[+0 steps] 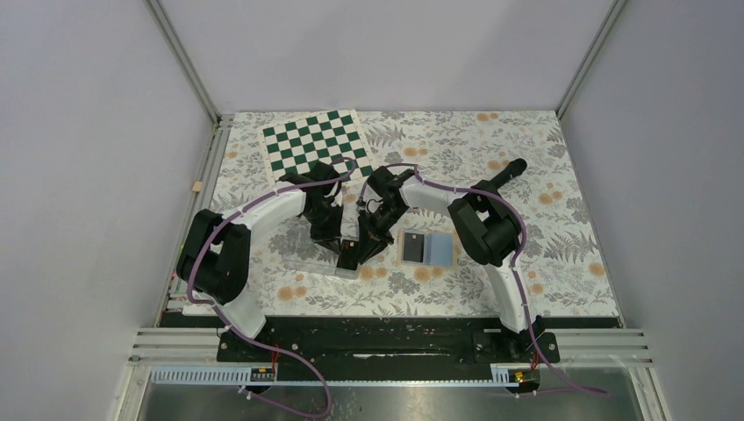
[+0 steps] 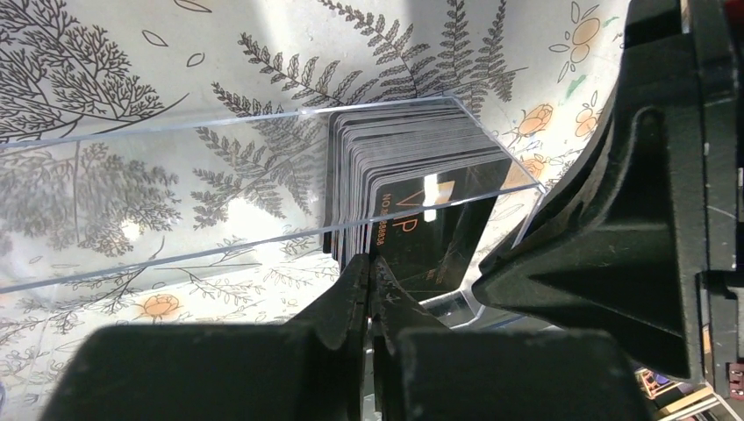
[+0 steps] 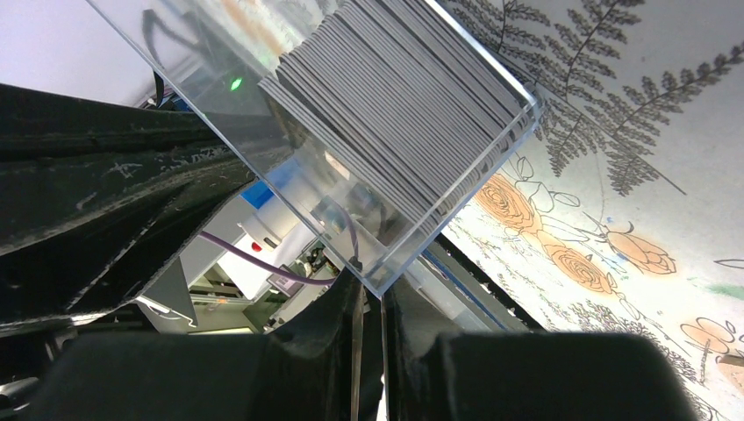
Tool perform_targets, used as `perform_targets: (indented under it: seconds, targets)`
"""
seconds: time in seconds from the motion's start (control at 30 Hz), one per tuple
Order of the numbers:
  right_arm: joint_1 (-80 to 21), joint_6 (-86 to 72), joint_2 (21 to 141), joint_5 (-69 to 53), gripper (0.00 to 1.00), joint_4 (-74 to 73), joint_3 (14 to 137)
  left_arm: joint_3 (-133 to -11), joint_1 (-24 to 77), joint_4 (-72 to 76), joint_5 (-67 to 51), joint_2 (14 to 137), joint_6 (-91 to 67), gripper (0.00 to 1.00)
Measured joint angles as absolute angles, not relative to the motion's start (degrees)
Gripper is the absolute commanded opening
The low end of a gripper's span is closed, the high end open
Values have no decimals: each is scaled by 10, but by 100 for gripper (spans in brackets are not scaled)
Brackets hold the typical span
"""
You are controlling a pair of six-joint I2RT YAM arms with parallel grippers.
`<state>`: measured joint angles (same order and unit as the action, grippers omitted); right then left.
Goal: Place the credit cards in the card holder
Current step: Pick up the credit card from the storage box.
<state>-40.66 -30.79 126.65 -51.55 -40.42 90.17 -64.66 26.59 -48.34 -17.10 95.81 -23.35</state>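
A thick stack of black credit cards point(image 2: 412, 149) stands on edge in one end of a clear plastic tray point(image 2: 175, 175); the front card bears orange lettering. My left gripper point(image 2: 370, 263) is shut, its tips pressed at the near edge of the stack; whether a card is pinched does not show. My right gripper point(image 3: 368, 285) is shut on the corner wall of the tray point(image 3: 219, 105), just below the credit cards point(image 3: 404, 96). From above, both grippers point(image 1: 345, 250) point(image 1: 368, 241) meet at the tray's point(image 1: 307, 261) right end. The card holder point(image 1: 439, 249) lies open to their right, blue lining up, a dark card point(image 1: 411, 247) on its left half.
A green-and-white checkerboard point(image 1: 316, 145) lies at the back left of the floral tablecloth. A black cylinder point(image 1: 507, 171) lies at the back right. Metal frame rails run along the left edge and the near edge.
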Motion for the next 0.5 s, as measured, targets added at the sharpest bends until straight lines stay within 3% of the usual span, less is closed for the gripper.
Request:
perform_targets:
  seconds: [0.33,0.5]
  targets:
    - [-407,-307,1267,-516,2,-404,902,-670,276,-510,-160,958,-223,0]
    - [-407,-307,1267,-516,2,-404,902,-682,290,-521,-143,965,-215,17]
